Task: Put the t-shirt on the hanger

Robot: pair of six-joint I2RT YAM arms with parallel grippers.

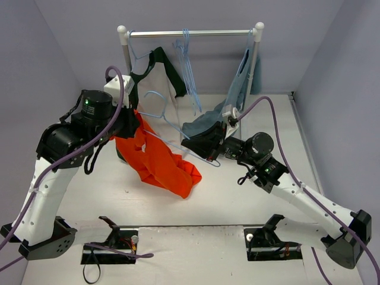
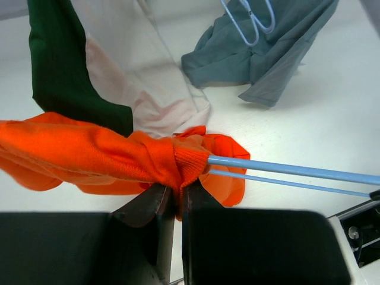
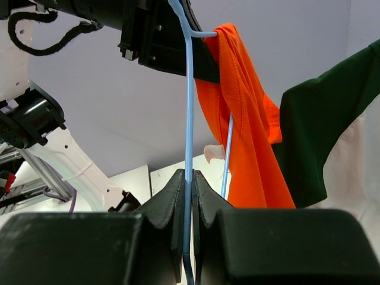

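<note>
The orange-red t-shirt (image 1: 157,160) hangs bunched from my left gripper (image 1: 135,126), which is shut on its ribbed collar (image 2: 189,161). The pale-blue hanger (image 1: 178,132) runs from the shirt across to my right gripper (image 1: 209,155), which is shut on the hanger's wire (image 3: 190,119). One end of the hanger sits inside the shirt's neck opening, seen in the left wrist view (image 2: 285,169). In the right wrist view the shirt (image 3: 243,124) drapes down from the hanger's far end beside the left gripper.
A clothes rack (image 1: 190,34) stands at the back with spare pale-blue hangers (image 1: 185,56), a dark green-and-white garment (image 1: 155,77) and a grey-blue garment (image 1: 237,89) whose lower part lies on the table (image 1: 237,202). Grey walls enclose the sides.
</note>
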